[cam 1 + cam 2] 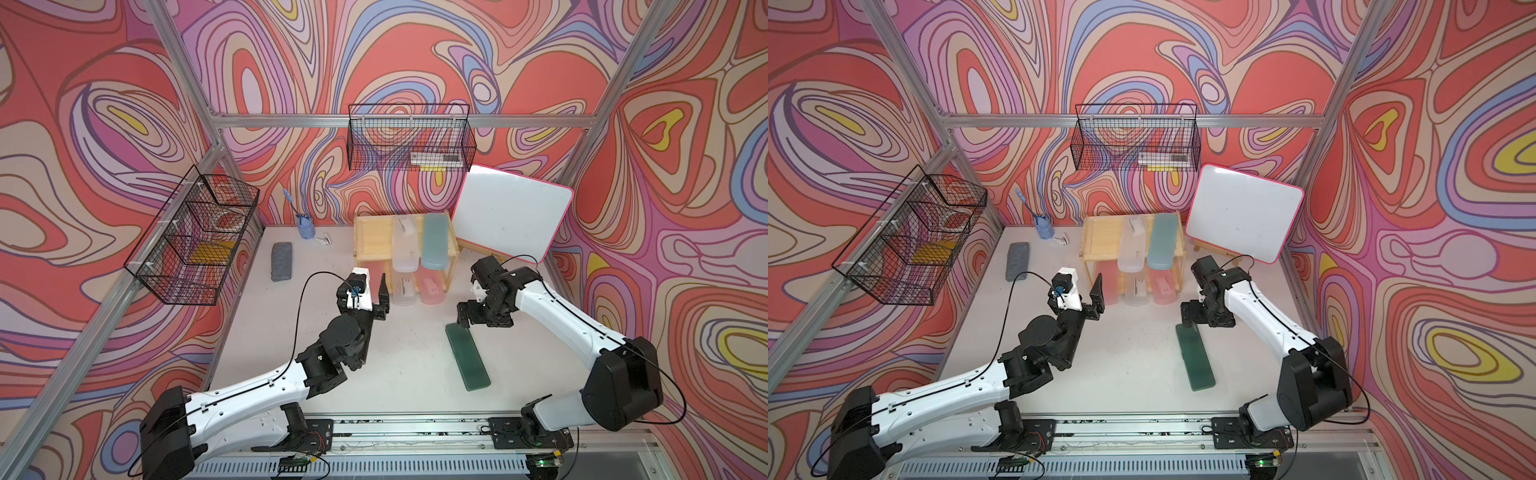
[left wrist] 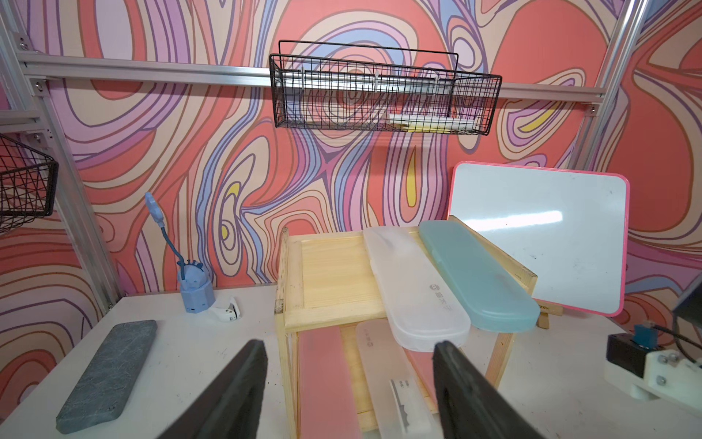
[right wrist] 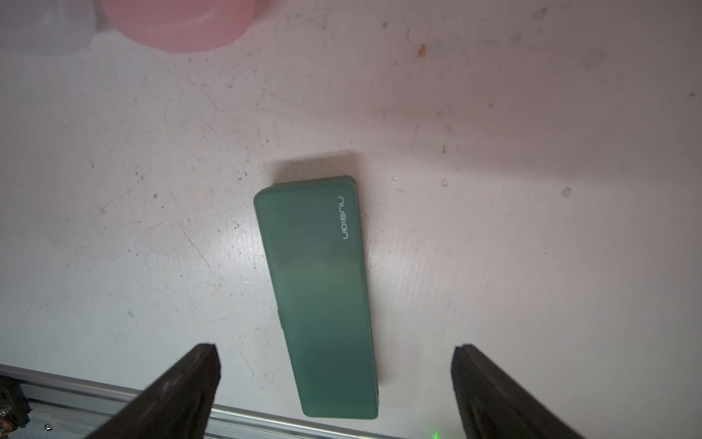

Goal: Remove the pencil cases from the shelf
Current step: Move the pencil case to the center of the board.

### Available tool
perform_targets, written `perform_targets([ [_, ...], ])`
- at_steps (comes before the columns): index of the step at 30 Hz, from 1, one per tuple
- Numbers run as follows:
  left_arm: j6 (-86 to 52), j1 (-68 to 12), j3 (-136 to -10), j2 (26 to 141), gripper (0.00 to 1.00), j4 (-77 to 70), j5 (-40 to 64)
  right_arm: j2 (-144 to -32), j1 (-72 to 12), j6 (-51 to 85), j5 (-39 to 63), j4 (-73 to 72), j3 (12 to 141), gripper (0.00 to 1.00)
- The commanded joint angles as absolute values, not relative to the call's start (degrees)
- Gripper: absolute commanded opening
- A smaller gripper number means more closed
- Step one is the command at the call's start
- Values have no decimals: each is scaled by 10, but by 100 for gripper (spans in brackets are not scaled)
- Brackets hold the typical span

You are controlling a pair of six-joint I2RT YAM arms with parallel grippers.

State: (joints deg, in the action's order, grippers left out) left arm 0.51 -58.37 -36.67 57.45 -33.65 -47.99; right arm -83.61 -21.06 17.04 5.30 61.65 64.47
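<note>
A dark green flat plastic pencil case (image 1: 467, 359) lies right of centre in both top views, apart from the light wooden two-tier shelf (image 1: 372, 237) at upper centre. On top lie a frosted clear case (image 1: 404, 245) beside a teal case (image 1: 434, 241), both overhanging. Below, apparently, two pink cases (image 2: 326, 380) flank another frosted case (image 1: 404, 291).

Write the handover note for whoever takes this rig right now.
Left gripper: open, empty, facing the lower tier of the small light wooden two-tier shelf.
Right gripper: open, empty, above the dark green flat plastic pencil case.
Done: that green case lies flat on the white table, off the shelf.
Left: five cases.
Top tier: frosted clear plastic case and teal plastic case, both overhanging the front.
Lower tier: pink plastic case, second frosted clear case, second pink case.
</note>
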Motion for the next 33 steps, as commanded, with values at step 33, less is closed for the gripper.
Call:
perform_targets([
  [33,-100,-554,-359,554,78,-199,-481,-888,-301,295,-2,489,480,68],
])
